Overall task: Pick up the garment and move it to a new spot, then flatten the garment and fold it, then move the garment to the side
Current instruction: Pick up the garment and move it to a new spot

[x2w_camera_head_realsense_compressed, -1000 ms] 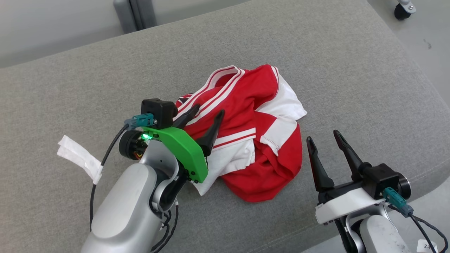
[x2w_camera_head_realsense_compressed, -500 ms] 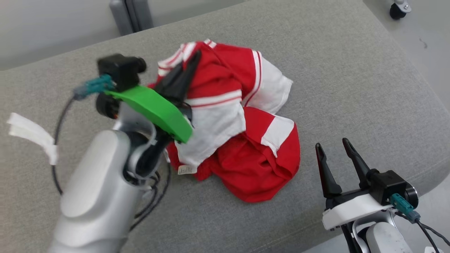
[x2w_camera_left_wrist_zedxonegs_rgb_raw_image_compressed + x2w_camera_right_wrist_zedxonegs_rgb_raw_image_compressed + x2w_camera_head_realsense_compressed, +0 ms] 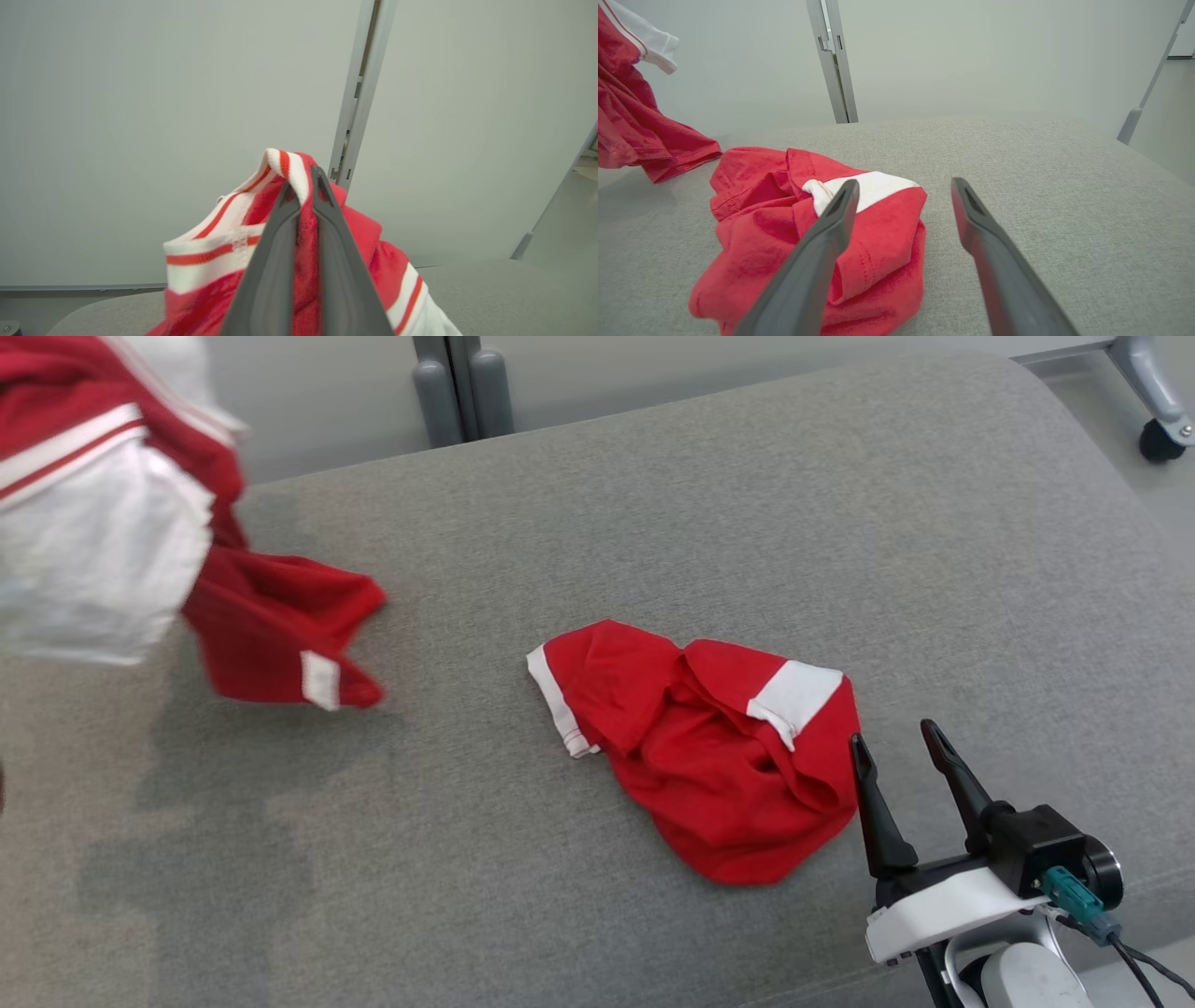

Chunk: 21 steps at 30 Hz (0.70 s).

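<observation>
Left gripper: raised at the far left, two dark fingers pressed together, nipping the striped rib edge of the garment, with a fold of red cloth squeezed between them up to the tips. Garment: red top with white panels and red-and-white striped trim, lifted clear at that edge. The bulk hangs bunched below the grip at the far left of the scene, and a red tail with a small white patch trails down toward the surface. I cannot tell whether the tail touches the surface. Right gripper: low at the near right, fingers spread wide with nothing between them, tips pointing away from the robot. Its left finger stands just beside the right edge of a second red piece, and I cannot tell whether they touch. Second red piece: crumpled red cloth with a white band along its left edge and a white patch at its upper right. It lies in a heap on the surface, right of centre and well apart from the lifted garment. Surface: broad grey cushion covered in woven fabric, with rounded edges at the far and right sides. Behind it: pale grey wall panels joined at an upright grey post. Far right corner: a slanted grey leg ending in a black caster on the floor.
</observation>
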Motion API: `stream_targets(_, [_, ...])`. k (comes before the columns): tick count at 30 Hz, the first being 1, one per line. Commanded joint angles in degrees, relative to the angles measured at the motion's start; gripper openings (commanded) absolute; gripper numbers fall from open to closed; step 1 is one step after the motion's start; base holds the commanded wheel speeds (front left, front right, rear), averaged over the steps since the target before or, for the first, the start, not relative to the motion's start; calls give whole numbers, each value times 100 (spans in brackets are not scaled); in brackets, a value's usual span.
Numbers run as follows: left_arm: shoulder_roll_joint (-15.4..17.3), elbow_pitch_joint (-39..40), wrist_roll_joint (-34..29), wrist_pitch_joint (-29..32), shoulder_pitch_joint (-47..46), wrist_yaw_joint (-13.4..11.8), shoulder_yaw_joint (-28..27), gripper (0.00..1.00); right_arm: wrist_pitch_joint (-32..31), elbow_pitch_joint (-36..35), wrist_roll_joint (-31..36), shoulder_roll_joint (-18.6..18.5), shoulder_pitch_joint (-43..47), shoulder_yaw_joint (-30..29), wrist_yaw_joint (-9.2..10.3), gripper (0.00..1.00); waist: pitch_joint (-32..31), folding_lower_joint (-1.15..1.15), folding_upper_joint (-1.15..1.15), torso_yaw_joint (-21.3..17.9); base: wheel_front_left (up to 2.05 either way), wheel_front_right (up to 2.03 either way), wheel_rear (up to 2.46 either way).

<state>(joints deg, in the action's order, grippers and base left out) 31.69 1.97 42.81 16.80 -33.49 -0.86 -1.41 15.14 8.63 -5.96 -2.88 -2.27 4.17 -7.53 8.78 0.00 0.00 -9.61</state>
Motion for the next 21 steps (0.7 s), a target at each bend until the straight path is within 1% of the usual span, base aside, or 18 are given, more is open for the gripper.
stream_targets(1, [186, -170, -8, -83, 120, -35, -170, 0, 1, -3, 58, -3, 40, 11, 8, 100, 30, 0, 0, 260, 0, 0, 0])
stream_targets(2, [263, -346, -29, -144, 171, -26, -277, 0, 2, 0, 84, -4, 10, -1, 8, 100, 61, 0, 0, 327, 0, 0, 0])
stream_targets(4, [306, -722, 43, -244, 235, 39, -405, 0, 2, 3, 111, -1, -57, 19, 8, 100, 134, 0, 0, 432, 0, 0, 0])
stream_targets(5, [363, -917, -1, -290, 262, 81, -415, 0, 2, 7, 126, -3, -88, 31, 8, 100, 170, 0, 0, 474, 0, 0, 0])
stream_targets(7, [374, -1373, -66, -372, 305, 167, -355, 0, 2, 24, 146, -4, -168, 62, 8, 100, 251, 0, 0, 554, 0, 0, 0])
stream_targets(8, [334, -1620, -94, -396, 324, 260, -253, 0, 2, 29, 165, -2, -208, 81, 8, 100, 301, 0, 0, 590, 0, 0, 0])
stream_targets(11, [140, -2223, -99, -587, 245, 426, -83, 0, 2, 61, 177, -5, -321, 141, 8, 100, 449, 0, 0, 649, 0, 0, 0])
stream_targets(13, [4, -2651, -172, -776, 155, 457, 22, 0, 2, 68, 204, -5, -419, 171, 8, 100, 555, 0, 0, 675, 0, 0, 0])
stream_targets(14, [-76, -2854, -228, -913, 104, 515, 103, 20, 2, 79, 216, -4, -461, 198, 8, 100, 599, 0, 0, 676, 0, 0, 0])
stream_targets(15, [-143, -3055, -241, -1003, 79, 524, 141, 63, 2, 85, 211, -3, -489, 216, 8, 100, 626, 0, 0, 670, 0, 0, 0])
stream_targets(16, [-198, -3280, -277, -1086, 58, 561, 222, 100, 2, 95, 211, -5, -519, 235, 8, 100, 645, 0, 0, 658, 0, 0, 0])
stream_targets(18, [-323, -3578, -270, -1228, -3, 629, 318, 100, 1, 97, 223, -5, -551, 243, 8, 100, 653, 0, 0, 630, 0, 0, 0])
stream_targets(21, [-324, -3790, -433, -1675, -36, 652, 385, 100, 2, 68, 234, -5, -547, 239, 8, 100, 598, 0, 0, 571, 0, 0, 0])
